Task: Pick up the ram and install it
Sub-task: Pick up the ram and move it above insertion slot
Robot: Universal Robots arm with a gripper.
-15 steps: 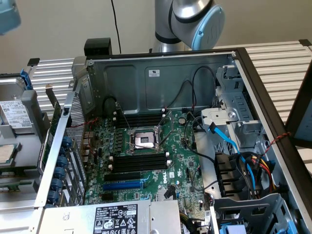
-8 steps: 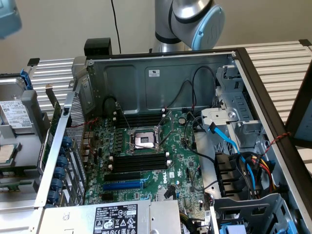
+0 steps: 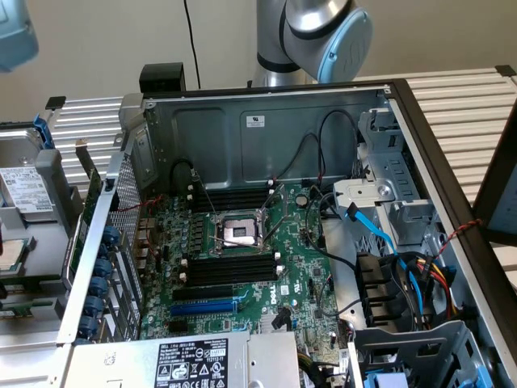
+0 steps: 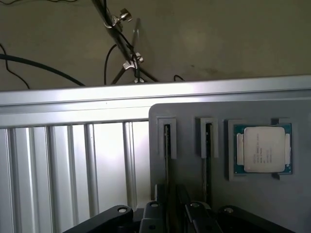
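Note:
Two ram sticks stand on edge in the slots of a grey holder (image 4: 194, 109), seen from above as thin dark strips: one ram (image 4: 166, 143) and a second ram (image 4: 208, 141). My gripper (image 4: 172, 211) hangs right over the holder, its black body in line with the first stick and close to that stick's near end. Whether it touches the stick is hidden. In the exterior view the open computer case shows the green motherboard (image 3: 242, 311) with two banks of long black memory slots (image 3: 229, 269), (image 3: 230, 198) on either side of the processor socket (image 3: 240, 233).
A processor chip (image 4: 262, 149) lies in a recess of the holder beside the sticks. The holder rests on a ribbed metal table (image 4: 73, 165). Loose cables (image 3: 388, 242) and drive cages (image 3: 404, 202) crowd the case at the exterior view's right; the arm's base (image 3: 311, 40) stands behind the case.

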